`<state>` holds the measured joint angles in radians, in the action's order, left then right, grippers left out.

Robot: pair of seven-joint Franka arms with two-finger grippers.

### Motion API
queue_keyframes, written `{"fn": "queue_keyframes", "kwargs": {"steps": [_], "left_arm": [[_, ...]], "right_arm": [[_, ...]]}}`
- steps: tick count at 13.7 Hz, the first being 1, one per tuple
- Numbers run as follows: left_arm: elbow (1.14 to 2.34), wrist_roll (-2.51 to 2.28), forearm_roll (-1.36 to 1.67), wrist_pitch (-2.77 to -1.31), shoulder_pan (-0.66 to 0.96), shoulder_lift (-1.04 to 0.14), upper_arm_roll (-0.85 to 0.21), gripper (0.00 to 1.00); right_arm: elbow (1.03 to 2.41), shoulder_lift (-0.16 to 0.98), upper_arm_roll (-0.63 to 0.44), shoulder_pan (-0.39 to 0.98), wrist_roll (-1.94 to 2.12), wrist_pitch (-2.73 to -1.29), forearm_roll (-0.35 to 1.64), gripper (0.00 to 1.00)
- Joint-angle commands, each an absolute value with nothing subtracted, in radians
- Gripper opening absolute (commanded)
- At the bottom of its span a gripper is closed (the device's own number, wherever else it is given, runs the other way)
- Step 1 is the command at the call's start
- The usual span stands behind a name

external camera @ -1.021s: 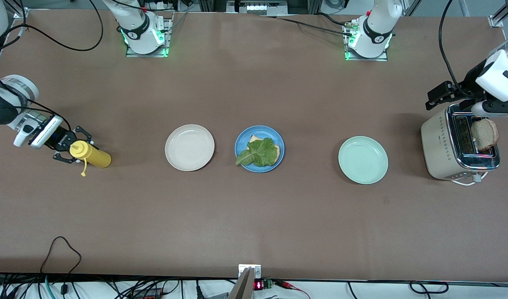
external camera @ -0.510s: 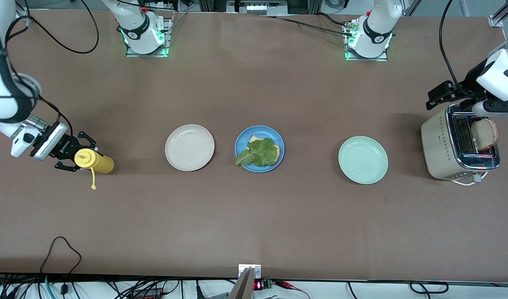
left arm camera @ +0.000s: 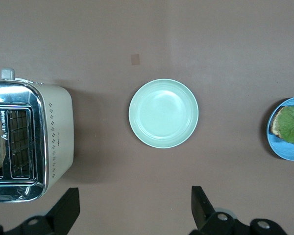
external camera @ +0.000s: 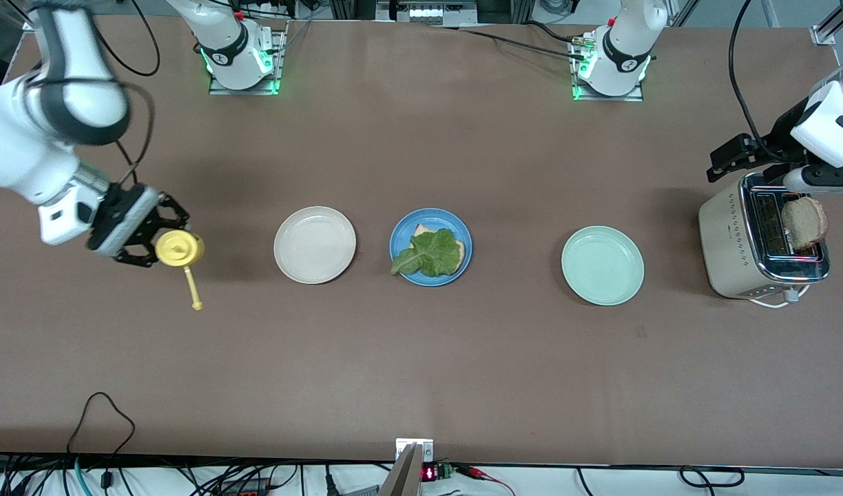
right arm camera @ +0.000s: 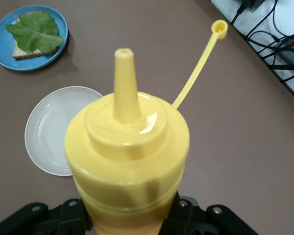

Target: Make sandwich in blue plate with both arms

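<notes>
The blue plate [external camera: 401, 233] holds one toast slice [external camera: 458, 249] under a ruffled green lettuce leaf [external camera: 428, 253]. It also shows in the right wrist view [right arm camera: 5, 46] and the left wrist view [left arm camera: 284, 147]. A second toast slice [external camera: 804, 222] stands in the toaster [external camera: 731, 241]. My right gripper [external camera: 161, 238] is shut on the yellow squeeze bottle [external camera: 179, 249], which fills the right wrist view [right arm camera: 127, 156], nozzle uncapped. My left gripper [external camera: 719, 165] is open and empty over the table beside the toaster, fingers [left arm camera: 68, 210] wide apart.
A cream-white plate [external camera: 315, 244] lies between the bottle and the blue plate. A mint-green plate [external camera: 602, 265] lies between the blue plate and the toaster. The bottle's cap hangs on its tether [external camera: 193, 289]. Cables run along the table edge nearest the front camera.
My right arm has lifted the yellow bottle, turned it upright and carried it toward the cream plate. My left arm has not moved.
</notes>
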<state>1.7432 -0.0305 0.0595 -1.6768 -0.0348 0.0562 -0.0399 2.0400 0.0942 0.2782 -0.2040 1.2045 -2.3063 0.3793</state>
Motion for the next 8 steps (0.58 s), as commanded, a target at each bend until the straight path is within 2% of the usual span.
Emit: {"fn": "queue_keyframes", "kwargs": {"steps": [1,5,8], "left_arm": [[1.724,-0.023,0.037,-1.658,-0.037,0.054,-0.046,1.00],[1.724,-0.023,0.044,-1.660,-0.035,0.054,-0.048,1.00],[1.726,-0.023,0.046,-1.663,-0.035,0.051,-0.048,1.00]], "right_arm": [[2.065,0.028,0.272,-0.092,0.928,-2.290,0.167,0.00],[2.060,0.020,0.402,-0.043,0.558,-2.229,-0.059,0.00],[2.059,0.034,0.445,0.046,0.300,-2.175,-0.242,0.00]]}}
